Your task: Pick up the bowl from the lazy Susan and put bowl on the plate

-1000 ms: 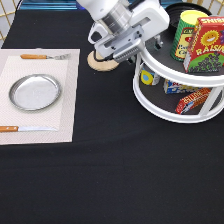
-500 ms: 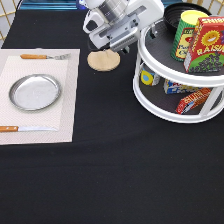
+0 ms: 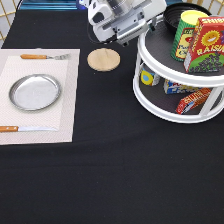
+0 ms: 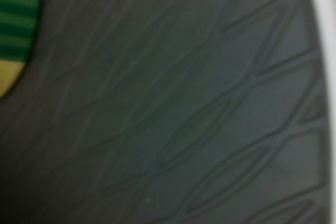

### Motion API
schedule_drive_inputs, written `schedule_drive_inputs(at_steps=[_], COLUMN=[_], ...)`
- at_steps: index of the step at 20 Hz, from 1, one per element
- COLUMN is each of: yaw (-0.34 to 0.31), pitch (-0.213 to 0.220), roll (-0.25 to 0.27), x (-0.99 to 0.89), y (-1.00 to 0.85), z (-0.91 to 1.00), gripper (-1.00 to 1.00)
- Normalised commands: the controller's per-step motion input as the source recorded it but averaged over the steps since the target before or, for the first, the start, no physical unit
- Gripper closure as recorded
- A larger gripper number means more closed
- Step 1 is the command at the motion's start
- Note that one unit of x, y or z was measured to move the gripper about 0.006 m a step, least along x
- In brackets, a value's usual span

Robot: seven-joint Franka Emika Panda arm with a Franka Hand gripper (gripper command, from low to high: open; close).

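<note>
The black bowl (image 3: 172, 16) sits at the back of the lazy Susan's (image 3: 170, 67) upper tier, partly hidden behind a green and yellow can (image 3: 184, 35). My gripper (image 3: 154, 16) is at the exterior view's top, over the upper tier's left edge, close beside the bowl's left rim. The fingertips show below the hand's body. The silver plate (image 3: 35, 92) lies empty on a pale placemat (image 3: 65, 117) at the exterior view's left. The wrist view shows the tier's dark grey patterned surface (image 4: 180, 125) from very close, with the can (image 4: 13, 30) at one edge.
A red raisin box (image 3: 207, 45) stands on the upper tier. Small boxes and a tin (image 3: 150, 77) sit on the lower tier. A round cork coaster (image 3: 103, 59) lies between the placemat and the turntable. A fork (image 3: 42, 56) and a knife (image 3: 20, 129) flank the plate.
My gripper has moved toward the exterior view's top, from above the cork coaster to the lazy Susan's upper tier beside the bowl. Nothing else has moved.
</note>
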Motion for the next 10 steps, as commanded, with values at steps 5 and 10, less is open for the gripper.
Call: schedule_drive_inputs(at_steps=[5,10], yaw=[0.004,0.000], pitch=[0.006,0.000], roll=[-0.049,-0.001], x=[0.13,0.29], y=[0.08,-0.19], z=[-0.13,-0.23], gripper=[-1.00,-1.00])
